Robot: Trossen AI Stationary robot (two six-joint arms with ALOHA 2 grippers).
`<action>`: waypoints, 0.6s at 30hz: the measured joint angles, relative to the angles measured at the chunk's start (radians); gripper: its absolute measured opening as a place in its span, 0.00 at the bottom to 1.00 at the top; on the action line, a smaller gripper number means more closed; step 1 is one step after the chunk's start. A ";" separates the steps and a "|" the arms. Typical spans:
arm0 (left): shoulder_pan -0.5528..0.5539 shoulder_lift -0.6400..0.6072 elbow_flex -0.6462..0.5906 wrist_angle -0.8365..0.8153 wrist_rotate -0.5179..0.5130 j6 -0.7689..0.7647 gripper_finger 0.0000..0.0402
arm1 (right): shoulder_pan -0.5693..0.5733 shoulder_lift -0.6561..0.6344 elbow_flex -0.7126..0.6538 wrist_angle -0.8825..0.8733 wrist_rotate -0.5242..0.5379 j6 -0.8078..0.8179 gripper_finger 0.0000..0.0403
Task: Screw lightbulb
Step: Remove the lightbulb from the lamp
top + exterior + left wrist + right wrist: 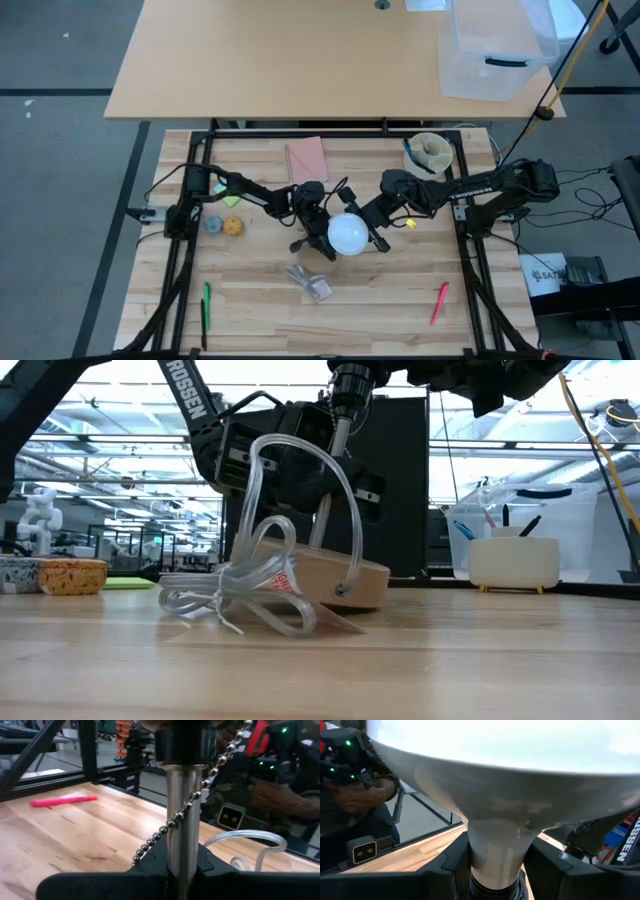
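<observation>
The white lightbulb [347, 235] stands dome up over the lamp's black socket [182, 742], in the middle of the table. The lamp has a round wooden disc base [335, 580] on the table, a metal stem [182, 810] and a ball chain [170, 822]. My left gripper [312, 222] comes from the left and is shut on the stem. My right gripper [372, 228] comes from the right and is shut on the bulb. The bulb's screw base is hidden in the socket [492, 890]. My left gripper pinches the lamp's metal stem [182, 845] between its two fingers, below the black socket. The fingers come about level from the table's left and lie across the upright stem. The lamp's wooden base is on the table. My right gripper pinches the bulb's narrow neck [495, 845] between its two fingers [445, 870], just below the dome and above the socket. The fingers come from the table's right side, across the neck. The bulb stands dome up over the socket.
A paper tag and the lamp's clear cord [290, 510] lie just in front of the lamp. A pink pad [306, 157] and a white holder [430, 152] are at the back. Two small round things [223, 226] are at the left. A green marker [206, 305] and a pink marker [438, 302] lie near the front edge.
</observation>
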 joint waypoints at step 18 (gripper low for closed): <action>-0.030 -0.002 -0.001 -0.038 -0.634 -0.066 0.24 | -0.004 -0.007 0.002 -0.040 0.047 0.053 0.35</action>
